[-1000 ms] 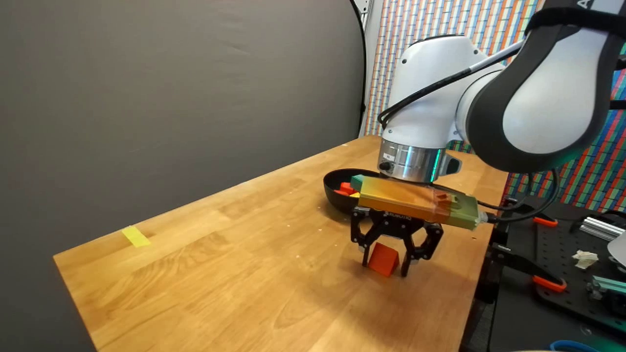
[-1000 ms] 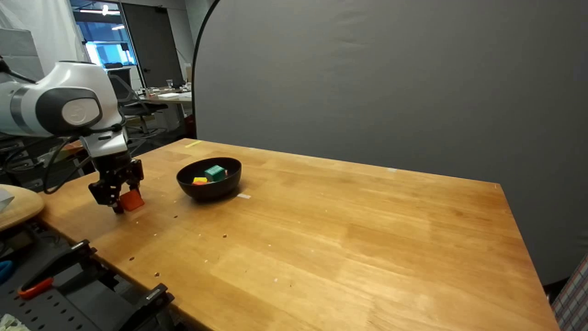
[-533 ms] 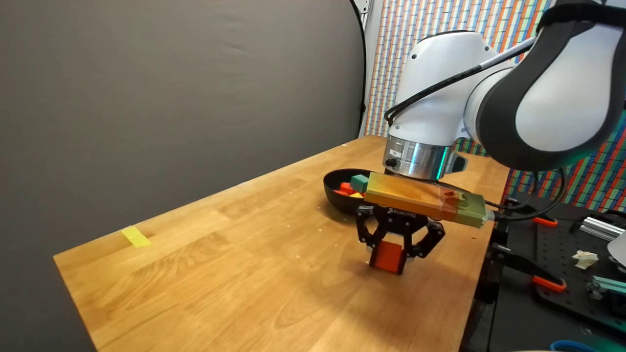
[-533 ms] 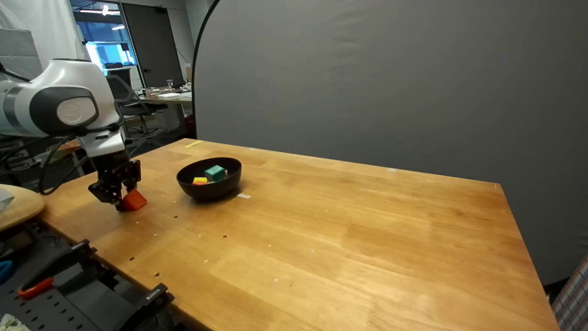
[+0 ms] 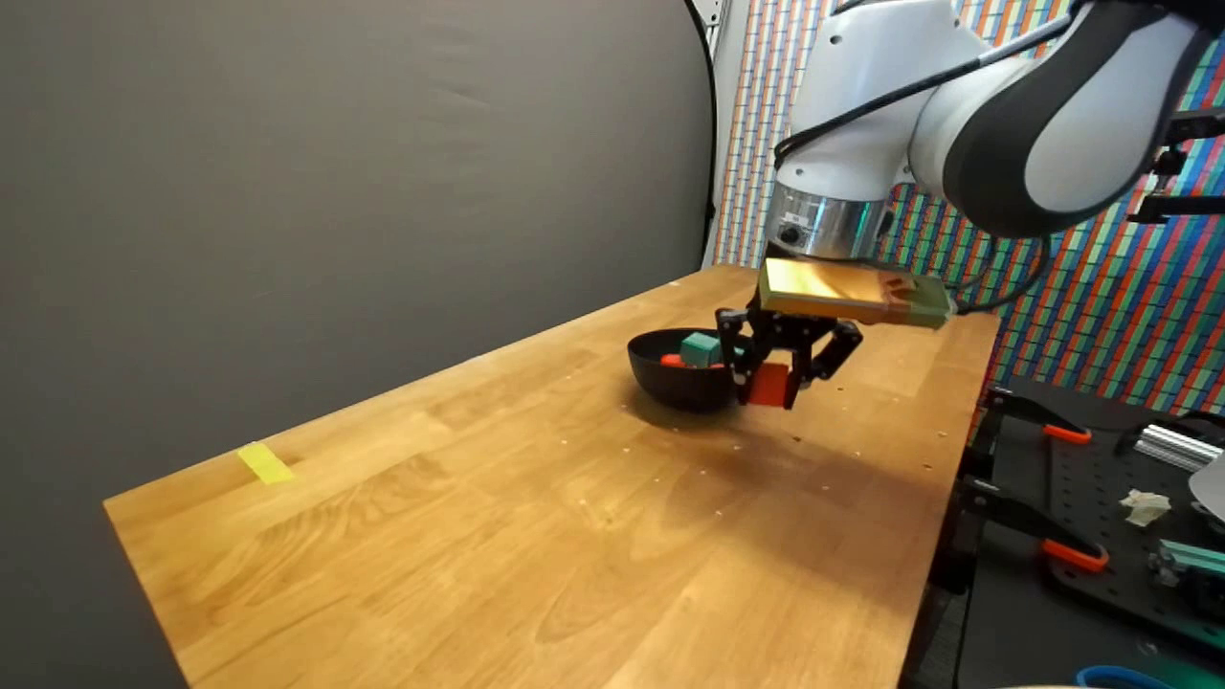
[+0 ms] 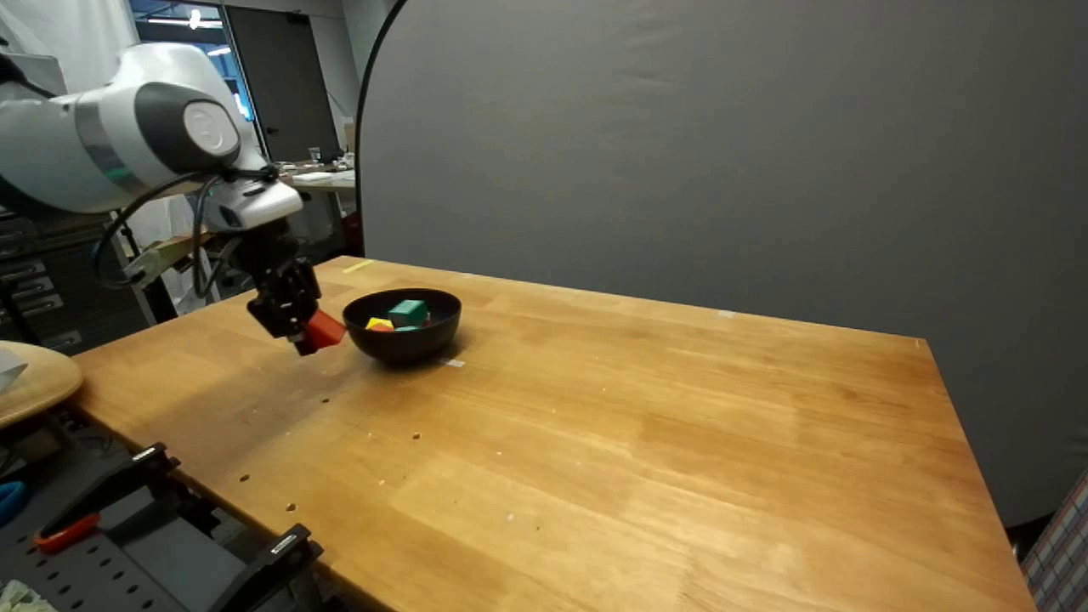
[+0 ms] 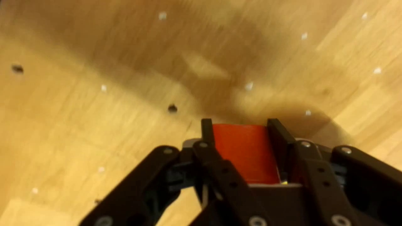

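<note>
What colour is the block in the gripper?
Red; the block shows best in the wrist view.
</note>
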Controlling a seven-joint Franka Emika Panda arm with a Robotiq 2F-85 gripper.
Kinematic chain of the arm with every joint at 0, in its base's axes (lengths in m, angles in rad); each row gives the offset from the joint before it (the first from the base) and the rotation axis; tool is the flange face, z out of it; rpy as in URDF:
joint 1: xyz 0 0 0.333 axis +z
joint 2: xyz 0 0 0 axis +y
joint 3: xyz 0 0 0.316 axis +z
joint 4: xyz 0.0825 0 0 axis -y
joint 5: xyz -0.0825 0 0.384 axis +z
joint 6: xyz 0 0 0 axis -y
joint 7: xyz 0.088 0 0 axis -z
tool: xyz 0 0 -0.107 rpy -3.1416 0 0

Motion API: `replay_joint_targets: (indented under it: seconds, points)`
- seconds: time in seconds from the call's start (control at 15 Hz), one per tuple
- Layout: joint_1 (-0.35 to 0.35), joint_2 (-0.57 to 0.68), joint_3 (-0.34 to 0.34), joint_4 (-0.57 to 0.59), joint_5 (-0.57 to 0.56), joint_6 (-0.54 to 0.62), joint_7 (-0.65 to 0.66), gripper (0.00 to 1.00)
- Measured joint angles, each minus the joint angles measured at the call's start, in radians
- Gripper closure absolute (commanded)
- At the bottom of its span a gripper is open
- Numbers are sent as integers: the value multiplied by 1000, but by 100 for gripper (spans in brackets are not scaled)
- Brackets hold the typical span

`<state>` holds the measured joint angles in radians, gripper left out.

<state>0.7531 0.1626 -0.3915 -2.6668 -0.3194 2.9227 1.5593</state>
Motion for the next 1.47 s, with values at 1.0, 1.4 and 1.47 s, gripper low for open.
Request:
replay_joint_targets:
  seconds: [1.0,1.4,1.47]
  points:
    - [-29,-4,-137,142,-59,30,-514,29]
    - [-6,115,-203,243,-198,10,-579,0]
    - [37,123,-264,255,-285,12,-544,0]
